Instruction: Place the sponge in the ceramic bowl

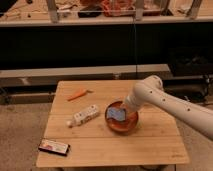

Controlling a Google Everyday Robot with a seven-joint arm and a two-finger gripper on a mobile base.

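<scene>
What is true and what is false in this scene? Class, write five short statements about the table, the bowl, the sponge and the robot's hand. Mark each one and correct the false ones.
1. The sponge shows within the rim of the ceramic bowl. True.
2. The hand is at the bowl, close by the sponge. True.
3. The carrot lies inside the bowl. False: it lies on the table, apart from the bowl, towards the far left in the picture.
4. The white bottle stands upright. False: it lies on its side, left of the bowl in the picture.
5. A dark flat packet lies near the table's front left corner. True.
</scene>
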